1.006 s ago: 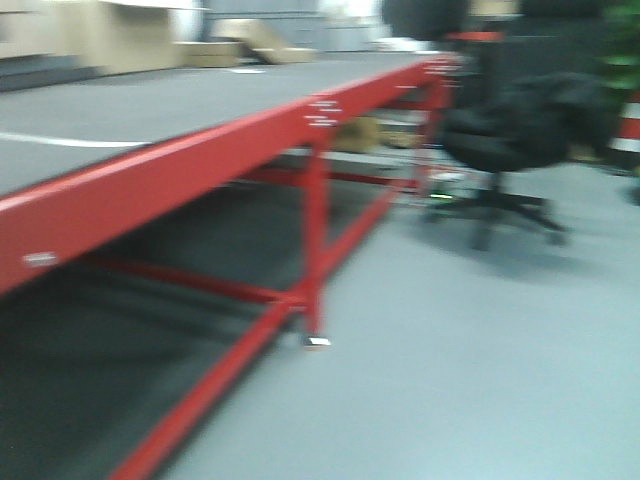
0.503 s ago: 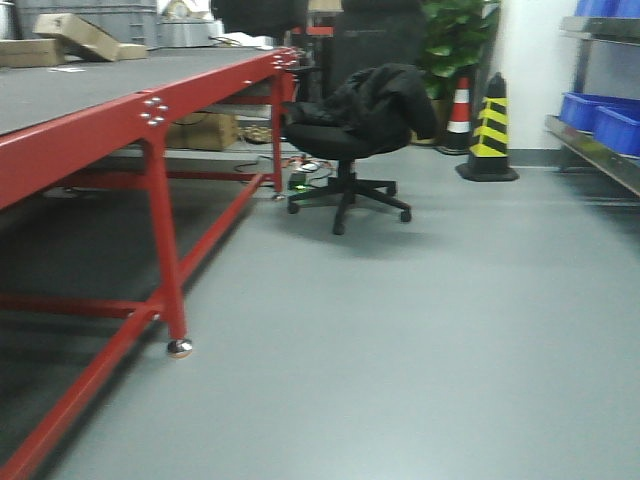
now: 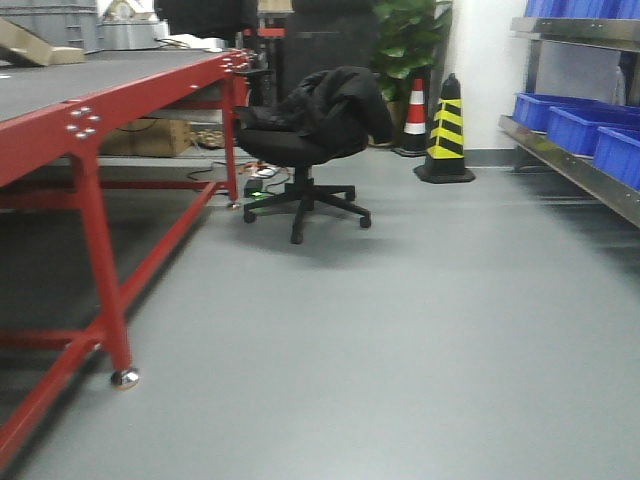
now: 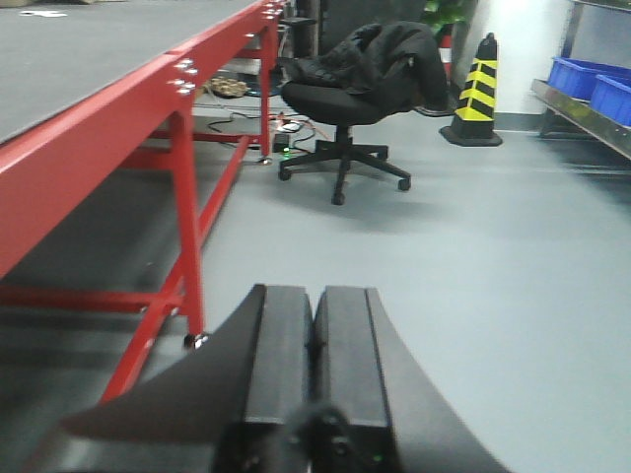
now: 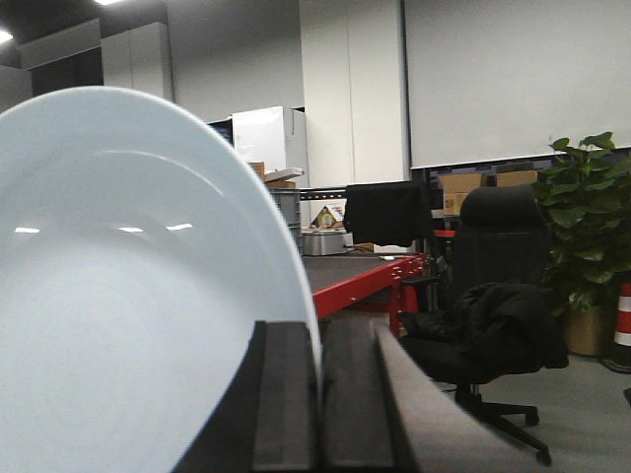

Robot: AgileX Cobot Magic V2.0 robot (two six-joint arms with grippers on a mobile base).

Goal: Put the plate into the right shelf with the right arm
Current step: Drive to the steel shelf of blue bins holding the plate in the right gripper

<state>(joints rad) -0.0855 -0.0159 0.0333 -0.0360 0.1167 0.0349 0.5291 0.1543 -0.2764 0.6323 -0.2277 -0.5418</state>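
Observation:
The white plate (image 5: 128, 296) fills the left half of the right wrist view, standing on edge. My right gripper (image 5: 319, 340) is shut on its rim, which runs down between the two black pads. The right shelf (image 3: 585, 165) shows at the right edge of the front view as a steel rack carrying blue bins (image 3: 578, 128); the same right shelf (image 4: 590, 108) appears at the upper right of the left wrist view. My left gripper (image 4: 315, 305) is shut with nothing between its pads, held above the grey floor.
A red-framed table (image 3: 90, 120) runs along the left. A black office chair with a jacket (image 3: 310, 130) stands ahead in the middle. Traffic cones (image 3: 445, 130) and a potted plant (image 3: 405, 40) stand by the far wall. Grey floor (image 3: 430, 330) lies between table and rack.
The front view has swung to the right: the red table slid toward the left, the chair moved left, and the steel rack with blue bins came into view.

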